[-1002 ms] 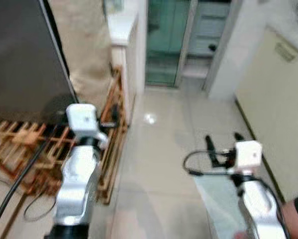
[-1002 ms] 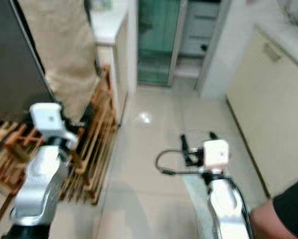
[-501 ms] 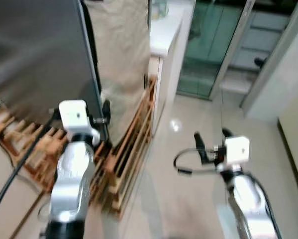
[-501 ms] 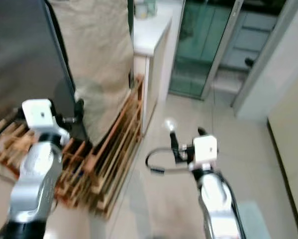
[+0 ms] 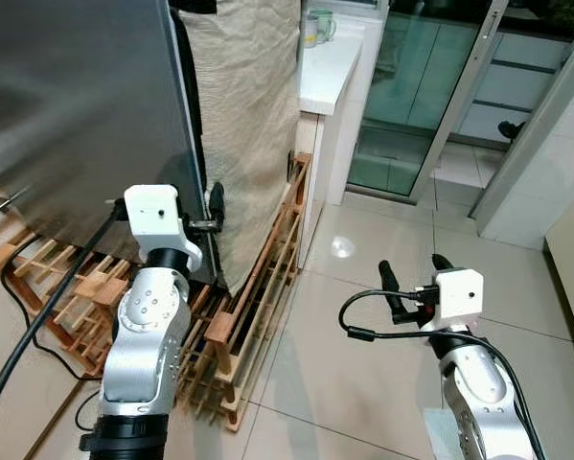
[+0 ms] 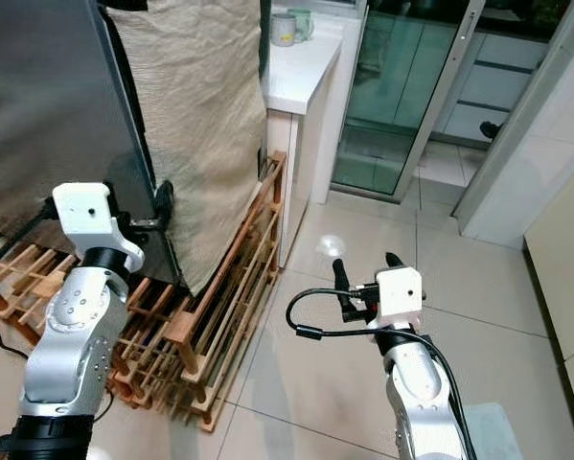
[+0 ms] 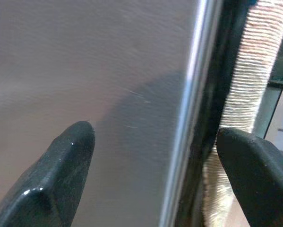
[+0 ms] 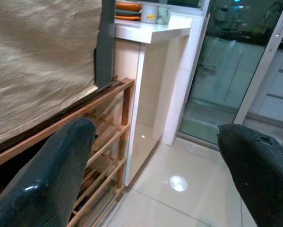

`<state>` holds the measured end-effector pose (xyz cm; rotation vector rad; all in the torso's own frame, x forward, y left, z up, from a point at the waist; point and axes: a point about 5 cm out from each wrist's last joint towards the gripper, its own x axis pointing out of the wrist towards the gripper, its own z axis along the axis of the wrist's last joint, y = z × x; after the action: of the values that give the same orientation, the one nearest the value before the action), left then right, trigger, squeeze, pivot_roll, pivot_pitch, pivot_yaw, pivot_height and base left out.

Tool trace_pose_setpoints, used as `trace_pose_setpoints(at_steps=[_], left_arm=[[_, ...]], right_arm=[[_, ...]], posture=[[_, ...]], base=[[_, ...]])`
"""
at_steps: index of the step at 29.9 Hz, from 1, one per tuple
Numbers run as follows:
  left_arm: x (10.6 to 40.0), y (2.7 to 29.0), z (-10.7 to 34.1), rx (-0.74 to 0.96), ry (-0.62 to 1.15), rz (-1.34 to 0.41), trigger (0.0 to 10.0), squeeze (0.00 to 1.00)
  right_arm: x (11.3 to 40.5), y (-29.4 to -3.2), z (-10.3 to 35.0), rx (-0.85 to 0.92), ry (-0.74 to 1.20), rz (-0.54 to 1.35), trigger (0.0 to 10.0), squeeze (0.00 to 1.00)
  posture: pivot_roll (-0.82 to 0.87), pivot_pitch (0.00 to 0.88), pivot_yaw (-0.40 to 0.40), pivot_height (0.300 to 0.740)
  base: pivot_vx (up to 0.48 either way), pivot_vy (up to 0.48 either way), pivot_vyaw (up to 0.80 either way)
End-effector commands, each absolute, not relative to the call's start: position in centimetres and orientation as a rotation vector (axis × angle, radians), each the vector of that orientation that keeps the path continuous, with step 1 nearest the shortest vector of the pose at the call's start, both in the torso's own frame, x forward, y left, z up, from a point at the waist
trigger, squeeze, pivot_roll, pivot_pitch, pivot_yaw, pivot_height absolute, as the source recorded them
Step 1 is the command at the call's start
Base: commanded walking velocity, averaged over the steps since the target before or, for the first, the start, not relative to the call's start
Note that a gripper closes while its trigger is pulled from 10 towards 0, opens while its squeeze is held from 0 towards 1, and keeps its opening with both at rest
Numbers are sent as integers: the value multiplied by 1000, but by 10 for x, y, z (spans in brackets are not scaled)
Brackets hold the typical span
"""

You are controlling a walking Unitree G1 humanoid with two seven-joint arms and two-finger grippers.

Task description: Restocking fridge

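Tiled floor (image 5: 382,316); wooden rack (image 5: 258,287) on it.

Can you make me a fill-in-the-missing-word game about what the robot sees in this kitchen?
1. The left gripper has its fingers open in front of the steel ____ door.
2. The fridge stands on a slatted ____ pallet.
3. Two mugs sit on the white ____.
4. The side of the fridge is draped with a beige woven ____.

Missing words: fridge; wooden; counter; cloth
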<state>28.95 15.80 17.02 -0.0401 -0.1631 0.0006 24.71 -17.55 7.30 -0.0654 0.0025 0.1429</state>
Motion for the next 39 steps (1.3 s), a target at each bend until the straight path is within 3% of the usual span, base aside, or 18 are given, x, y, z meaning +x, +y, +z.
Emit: trace_pose_setpoints(at_steps=[1,13,17,25,39], left_arm=[[292,151,179,-52,-176,-56,10000,0],[292,144,189,-133,-191,-140,10000,0],[267,146,171,-114,-109,-225,10000,0],[262,140,171,-91,-120,-295,10000,0],[286,142,173,-57,-150,-273,10000,0]], right_arm=[[249,-177,75,-66,-10,146,10000,0],[250,-173,73,-35,-6,196,10000,0],[248,-179,73,-53,4,198,10000,0],[249,-180,74,-56,8,216,10000,0],[257,-172,82,-65,-16,234,10000,0]], posture=[[-64,0,-22,740],[-68,0,-27,740],[-57,0,-33,740],[-45,0,-42,740],[-54,0,-38,740]], base=[[0,0,0],[0,0,0],[0,0,0],[0,0,0],[0,0,0]])
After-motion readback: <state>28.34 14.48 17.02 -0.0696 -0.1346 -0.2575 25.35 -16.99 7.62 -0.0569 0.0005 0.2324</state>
